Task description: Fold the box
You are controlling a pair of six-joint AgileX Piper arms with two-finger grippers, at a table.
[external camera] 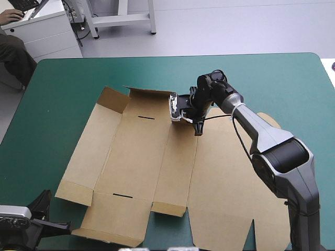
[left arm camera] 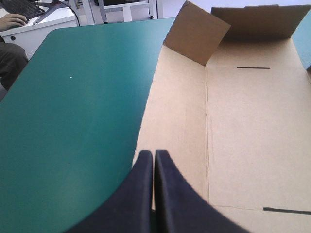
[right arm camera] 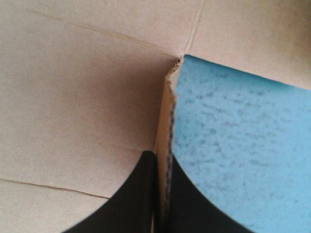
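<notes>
The brown box [external camera: 157, 172] lies as a cut sheet, mostly flat, across the middle of the teal-green table. Two flaps at its far left corner [external camera: 118, 99] stand raised; the left wrist view shows one flap [left arm camera: 197, 31] tilted up over the flat board [left arm camera: 243, 121]. My right gripper [external camera: 198, 128] sits at the sheet's far edge near the middle. In the right wrist view its fingers [right arm camera: 163, 158] are shut on an upright edge of board [right arm camera: 167, 107], with flat board [right arm camera: 73, 97] on one side. My left gripper [left arm camera: 154, 153] is shut and holds nothing, raised by the near left corner [external camera: 60, 226].
Bare teal-green cover [external camera: 68, 83] runs along the far side and left of the sheet. The sheet's wide lid panel [external camera: 230, 198] lies flat under the right arm, reaching the near edge. Two black slots [external camera: 123, 196] mark the base panel.
</notes>
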